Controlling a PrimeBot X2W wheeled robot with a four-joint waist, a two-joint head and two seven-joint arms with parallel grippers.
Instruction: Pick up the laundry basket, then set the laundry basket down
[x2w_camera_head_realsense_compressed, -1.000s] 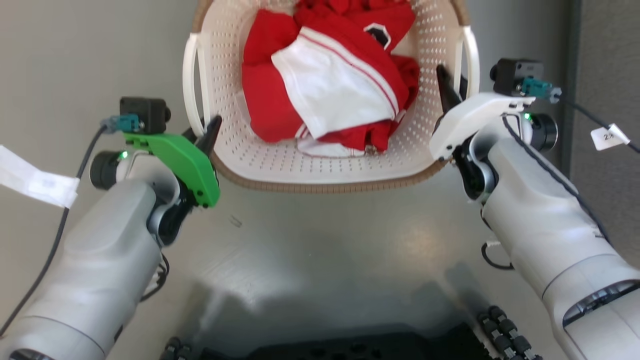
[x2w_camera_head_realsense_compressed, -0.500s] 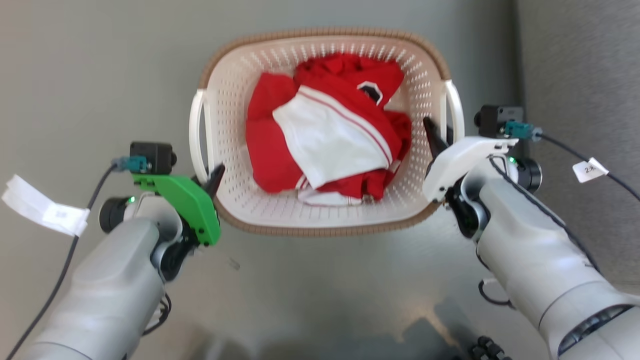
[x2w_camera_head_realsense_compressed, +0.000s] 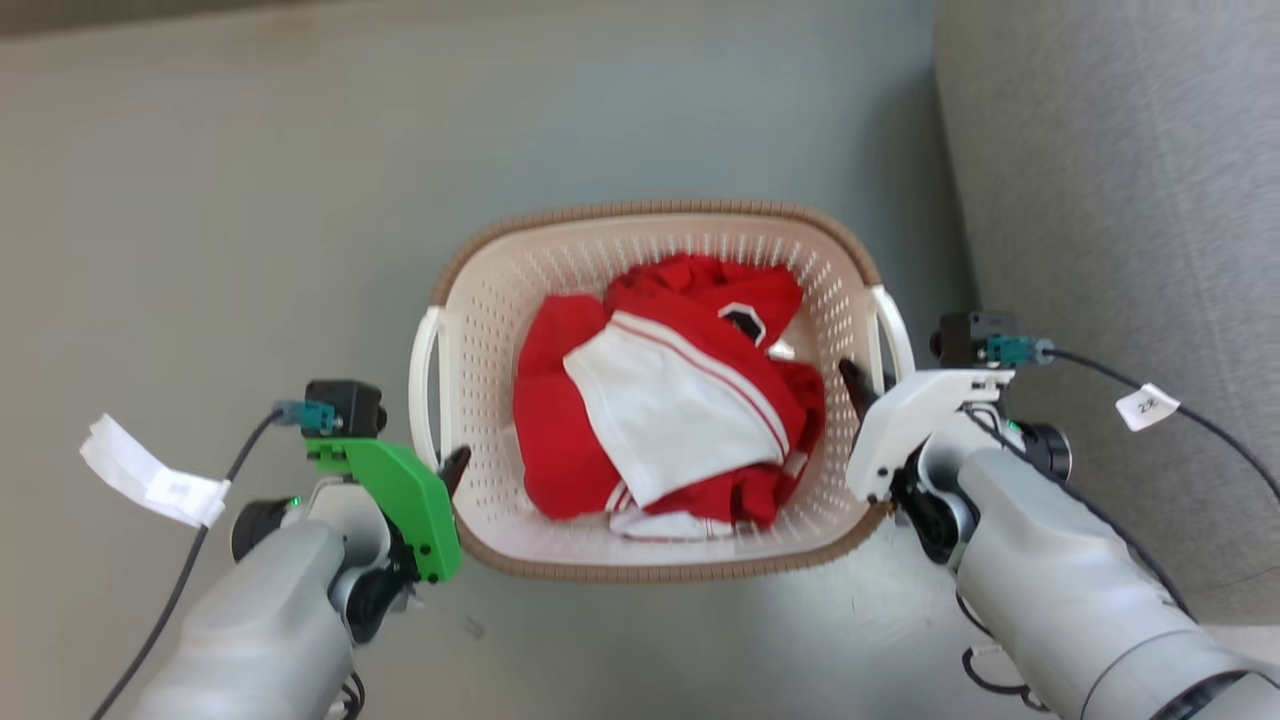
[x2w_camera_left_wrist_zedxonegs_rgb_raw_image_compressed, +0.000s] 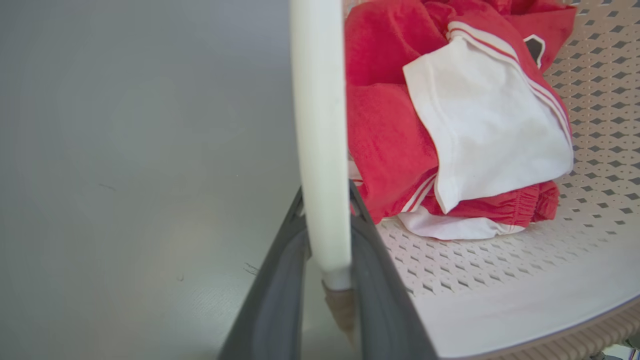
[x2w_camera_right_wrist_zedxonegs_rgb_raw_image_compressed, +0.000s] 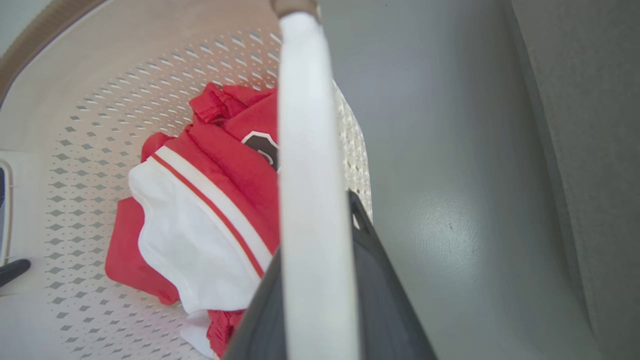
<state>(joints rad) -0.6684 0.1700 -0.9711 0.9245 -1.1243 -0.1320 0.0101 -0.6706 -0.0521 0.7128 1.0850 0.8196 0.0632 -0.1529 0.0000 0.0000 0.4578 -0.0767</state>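
The grey floor (x2w_camera_head_realsense_compressed: 250, 200) takes up most of the head view, with a coarse grey fabric face (x2w_camera_head_realsense_compressed: 1120, 200) rising along its right edge. The laundry basket (x2w_camera_head_realsense_compressed: 650, 210) sits in the middle between the two arms, close to that fabric face. Its base is off the floor. A heap of red and white clothes (x2w_camera_head_realsense_compressed: 660, 420) lies loose in its bottom.

The shell looks like stiff, thin plastic and the load is soft and small, so I judge it light. It should flex little, though the clothes may slide if it tips. The two white side handles are the places to hold (smooth round bars, so likely slippery), and both must rise evenly.

The left claw (x2w_camera_head_realsense_compressed: 455, 468) has its two dark fingers pinched onto the near end of the left handle (x2w_camera_left_wrist_zedxonegs_rgb_raw_image_compressed: 320, 125). The right claw (x2w_camera_head_realsense_compressed: 865, 380) is clamped the same way on the right handle (x2w_camera_right_wrist_zedxonegs_rgb_raw_image_compressed: 305, 150).

Compared with half a second ago, the whole head picture has shifted, so the camera has moved. More floor shows beyond the basket, and the basket and arms look smaller and lower. Each claw holds the same spot on its handle.
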